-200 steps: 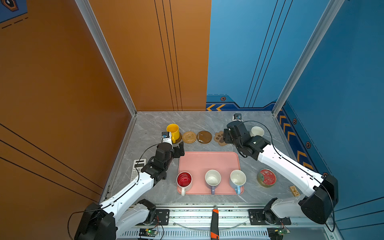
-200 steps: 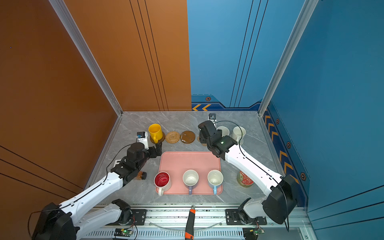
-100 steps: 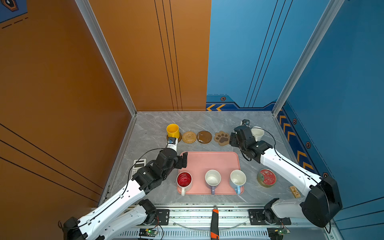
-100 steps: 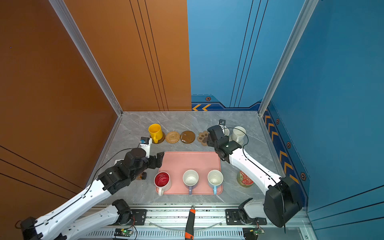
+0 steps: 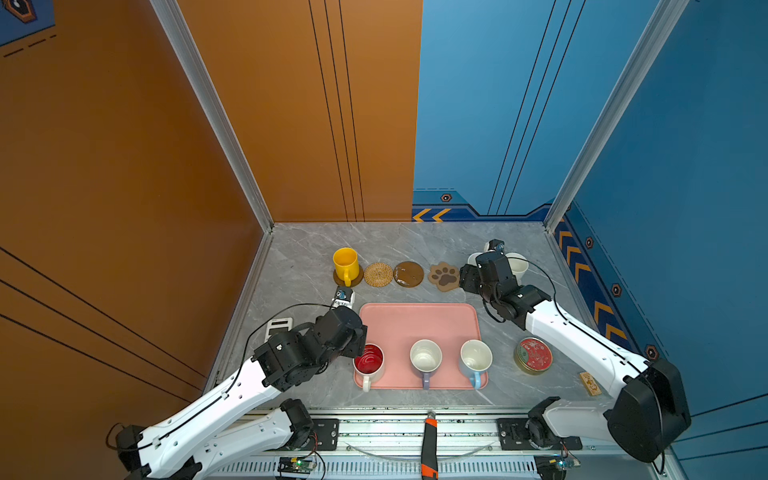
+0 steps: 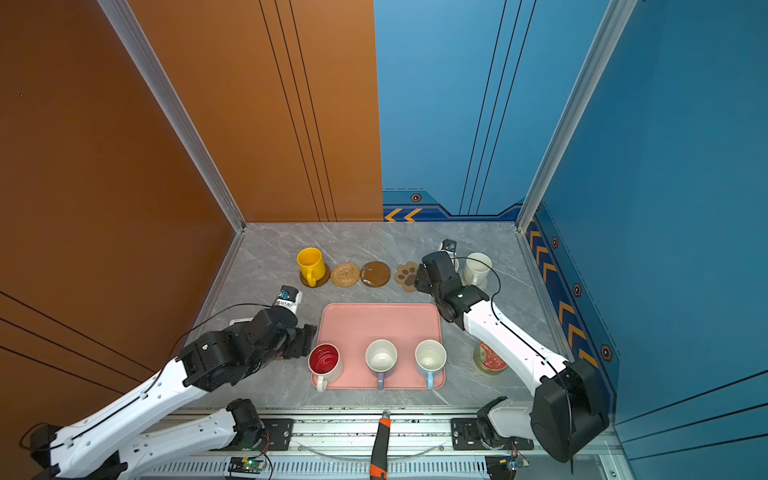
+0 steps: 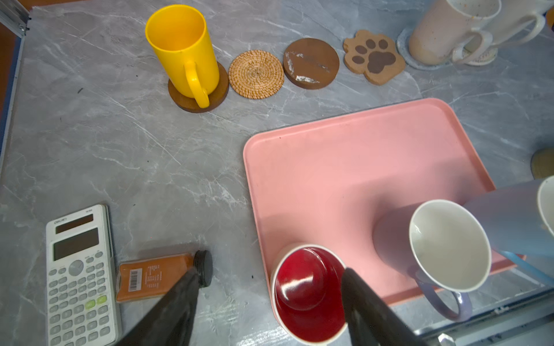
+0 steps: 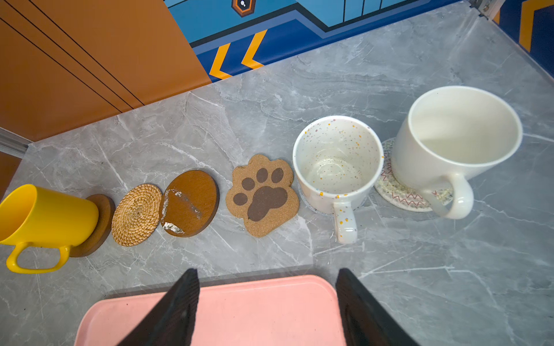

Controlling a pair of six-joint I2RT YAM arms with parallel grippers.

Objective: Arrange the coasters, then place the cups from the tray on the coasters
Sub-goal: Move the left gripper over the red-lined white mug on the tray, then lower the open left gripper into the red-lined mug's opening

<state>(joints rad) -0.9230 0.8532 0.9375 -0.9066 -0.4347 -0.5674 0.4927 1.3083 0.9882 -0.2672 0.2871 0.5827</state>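
Three cups stand along the near edge of the pink tray: white with red inside, lilac and light blue. My left gripper is open above the red-inside cup, one finger over its rim, the other well clear. In the back row the yellow cup stands on a brown disc, then come the bare rattan coaster, brown disc and paw coaster. The speckled cup and cream-white cup sit on pale coasters. My right gripper hangs open and empty over the tray's far corner.
A white calculator and an orange packet with a black cap lie left of the tray, under my left gripper's outer finger. A red-and-gold tin and a small wooden block lie right of the tray. Walls close the back and sides.
My left arm has drawn back from the yellow cup to the red-inside cup, its jaws narrowing. My right gripper has sunk a little and shifted slightly to the right.
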